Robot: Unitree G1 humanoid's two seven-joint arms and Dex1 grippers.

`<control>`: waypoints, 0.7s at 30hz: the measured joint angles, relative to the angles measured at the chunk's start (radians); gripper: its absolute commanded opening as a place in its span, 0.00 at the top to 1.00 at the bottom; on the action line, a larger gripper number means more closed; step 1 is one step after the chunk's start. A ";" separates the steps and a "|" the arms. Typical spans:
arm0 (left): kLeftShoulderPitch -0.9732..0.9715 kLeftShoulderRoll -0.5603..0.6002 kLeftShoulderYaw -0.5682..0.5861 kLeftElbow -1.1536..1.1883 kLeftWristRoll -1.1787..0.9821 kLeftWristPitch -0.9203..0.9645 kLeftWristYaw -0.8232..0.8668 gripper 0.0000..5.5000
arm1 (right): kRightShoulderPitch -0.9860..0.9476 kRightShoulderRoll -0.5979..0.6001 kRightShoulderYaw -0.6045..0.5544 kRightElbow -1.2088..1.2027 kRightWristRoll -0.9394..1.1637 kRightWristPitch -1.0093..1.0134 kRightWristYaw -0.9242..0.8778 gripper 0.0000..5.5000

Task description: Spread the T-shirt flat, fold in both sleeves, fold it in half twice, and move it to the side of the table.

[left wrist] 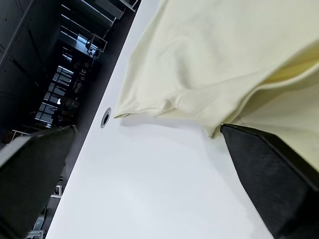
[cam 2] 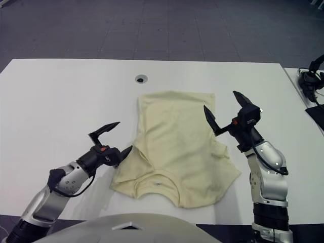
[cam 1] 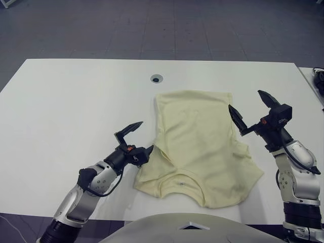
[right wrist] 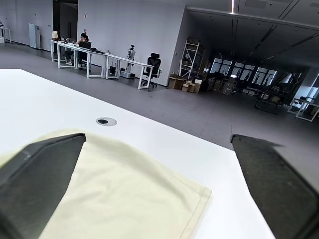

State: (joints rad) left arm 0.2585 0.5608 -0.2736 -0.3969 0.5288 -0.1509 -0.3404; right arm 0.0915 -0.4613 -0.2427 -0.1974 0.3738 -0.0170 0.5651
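A pale yellow T-shirt (cam 1: 200,147) lies on the white table (cam 1: 66,101), its hem toward the far side and its collar (cam 1: 178,183) near the front edge. The sleeve on the right is not folded in over the body. My left gripper (cam 1: 137,137) is open at the shirt's left edge, one finger (cam 1: 144,153) touching the cloth by the shoulder. My right gripper (cam 1: 250,109) is open above the shirt's right edge, raised off the table. In the left wrist view the shirt (left wrist: 219,59) sits just beyond the open fingers. The right wrist view looks over the hem (right wrist: 124,194).
A round cable hole (cam 1: 157,78) sits in the table beyond the hem. Black cables or gear (cam 2: 309,81) lie on a neighbouring surface to the far right. Bare tabletop stretches wide on the left side.
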 measured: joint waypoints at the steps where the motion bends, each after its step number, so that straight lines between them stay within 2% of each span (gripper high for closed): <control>1: 0.000 -0.001 -0.004 0.003 0.001 0.000 0.000 0.02 | 0.000 0.000 0.000 0.001 0.000 0.000 0.000 0.02; 14: -0.009 -0.001 -0.031 0.033 0.039 -0.003 -0.009 0.02 | 0.000 0.000 0.000 0.002 0.000 -0.001 -0.004 0.02; 21: -0.088 -0.041 -0.063 0.082 0.077 -0.004 0.003 0.02 | 0.001 0.004 0.002 0.002 0.000 -0.007 -0.008 0.02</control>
State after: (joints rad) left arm 0.1703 0.5196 -0.3370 -0.3145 0.6055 -0.1549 -0.3376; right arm 0.0927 -0.4571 -0.2407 -0.1958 0.3736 -0.0238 0.5568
